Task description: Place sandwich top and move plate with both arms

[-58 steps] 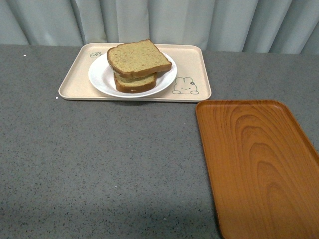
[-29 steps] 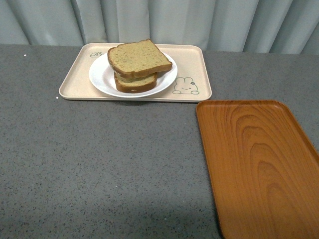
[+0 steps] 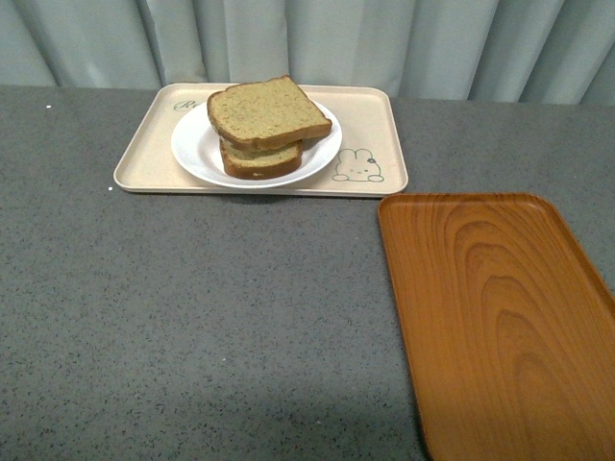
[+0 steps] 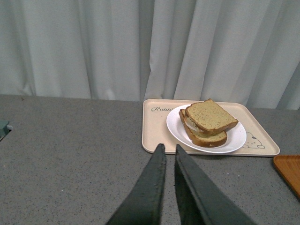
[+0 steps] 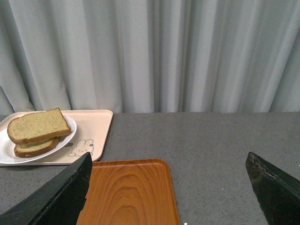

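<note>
Front view. Grey speckled table (image 3: 192, 317). At 11 o'clock, a beige rectangular rabbit-print tray (image 3: 370, 120) carries the round plain white shallow plate (image 3: 192, 149). On the plate, the large squarish slice of tan speckled bread with brown crust (image 3: 267, 112) lies flat atop a lower bread slice (image 3: 261, 163), its corners turned slightly askew of the one beneath. At 4 o'clock, an orange wood-grain rectangular tray (image 3: 495, 317), bare, sits just beside the beige tray's near right corner. Pale grey curtain (image 3: 384, 43) at 12 o'clock. No arm in view.

Left wrist view. Black left gripper (image 4: 168, 150) at 6 o'clock, fingers nearly together with a thin slit between, holding nothing, well short of the beige tray. Plate and stacked bread at 2 o'clock; a white layer shows between the two slices. A corner of the orange tray at 4 o'clock.

Right wrist view. Black right gripper (image 5: 168, 168), fingers spread wide apart at 7 and 4 o'clock, holding nothing, above the orange tray. Plate with bread at 9 o'clock, well apart from the gripper.
</note>
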